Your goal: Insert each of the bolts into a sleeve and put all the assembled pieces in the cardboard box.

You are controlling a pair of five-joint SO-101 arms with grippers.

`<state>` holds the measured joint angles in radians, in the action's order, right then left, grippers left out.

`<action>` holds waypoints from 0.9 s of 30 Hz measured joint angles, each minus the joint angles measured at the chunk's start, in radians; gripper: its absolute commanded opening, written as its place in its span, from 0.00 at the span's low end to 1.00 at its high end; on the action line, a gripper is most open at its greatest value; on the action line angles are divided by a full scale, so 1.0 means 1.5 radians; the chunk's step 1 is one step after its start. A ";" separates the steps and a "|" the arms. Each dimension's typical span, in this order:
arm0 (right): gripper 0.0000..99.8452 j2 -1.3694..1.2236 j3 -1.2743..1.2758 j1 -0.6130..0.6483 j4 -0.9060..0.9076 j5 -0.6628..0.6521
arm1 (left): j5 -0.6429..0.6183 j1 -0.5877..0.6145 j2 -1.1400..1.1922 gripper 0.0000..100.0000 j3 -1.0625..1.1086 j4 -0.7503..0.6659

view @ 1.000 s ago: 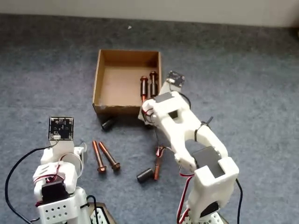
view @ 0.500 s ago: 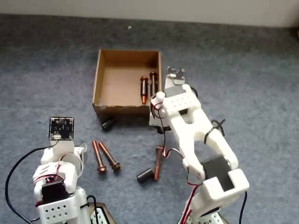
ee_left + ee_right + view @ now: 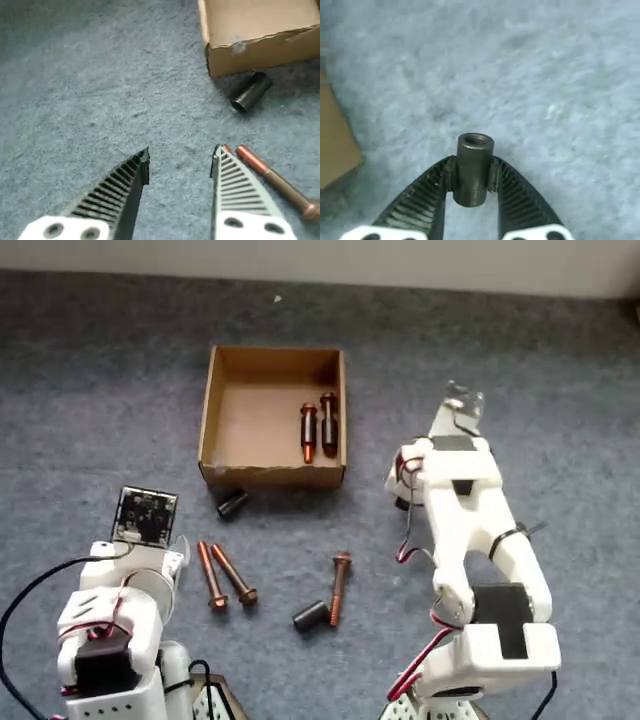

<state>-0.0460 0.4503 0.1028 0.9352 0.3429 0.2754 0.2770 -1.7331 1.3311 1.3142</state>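
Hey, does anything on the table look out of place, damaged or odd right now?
Nothing is spilled or broken. The cardboard box has a scuffed near wall with an uneven top edge, and one bare sleeve lies on its side just outside that wall.

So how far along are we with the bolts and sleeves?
Done: two assembled pieces lie in the cardboard box. In hand: the right gripper holds one sleeve; the left gripper is open, empty. Left: three bolts and two sleeves loose on the carpet.
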 measured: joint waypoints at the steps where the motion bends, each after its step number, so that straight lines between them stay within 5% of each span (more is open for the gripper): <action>1: 0.01 -0.004 0.000 -0.008 -0.009 0.000 | 0.002 -0.017 0.019 0.23 -0.020 0.011; 10: 0.01 -0.010 0.000 -0.077 -0.062 0.000 | -0.012 -0.171 0.375 0.23 -0.223 0.026; 27: 0.01 -0.010 0.000 -0.127 -0.078 0.000 | -0.345 -0.563 0.906 0.23 -0.494 0.008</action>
<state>-0.0614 0.4503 -0.0875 0.8186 0.3429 -0.2417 -0.5669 -0.3736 0.5900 1.3265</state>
